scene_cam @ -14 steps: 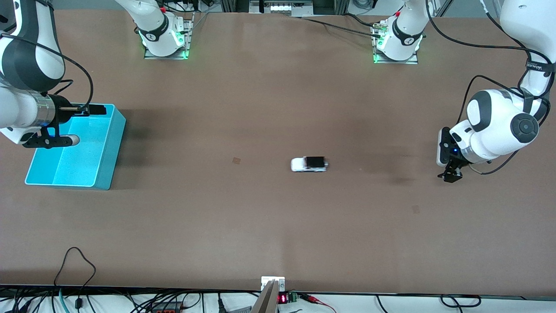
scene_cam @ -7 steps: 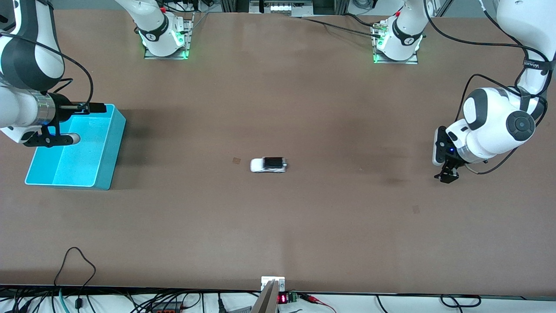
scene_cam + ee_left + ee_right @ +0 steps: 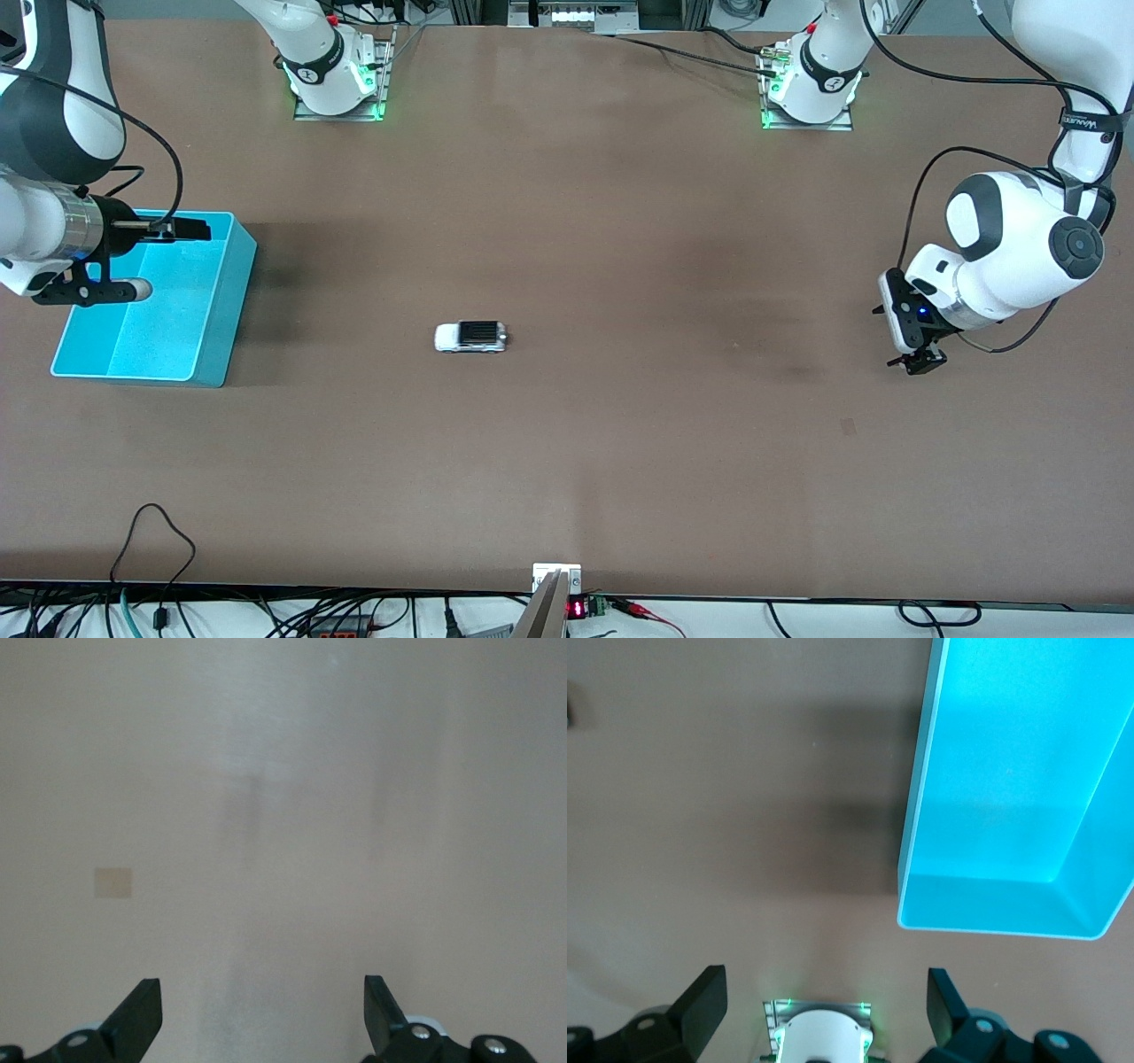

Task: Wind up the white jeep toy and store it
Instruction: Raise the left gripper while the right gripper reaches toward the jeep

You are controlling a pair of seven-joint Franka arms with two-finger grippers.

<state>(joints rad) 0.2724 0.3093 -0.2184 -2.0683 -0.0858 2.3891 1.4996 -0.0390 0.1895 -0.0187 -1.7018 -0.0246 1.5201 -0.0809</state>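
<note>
Currently, the white jeep toy (image 3: 470, 337) rolls left alone mid-table, well apart from the cyan bin (image 3: 232, 292), so storing remains. The left gripper (image 3: 919, 361) hovers open over bare table; the right gripper (image 3: 168, 229), open, hangs over the bin.

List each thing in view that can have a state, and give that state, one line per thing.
white jeep toy: upright on its wheels on the table, apart from both grippers, outside the bin.
cyan bin: upright, open-topped, nothing visible inside.
left gripper: open, holding nothing, over bare table.
right gripper: open, holding nothing, beside the cyan bin.
</note>
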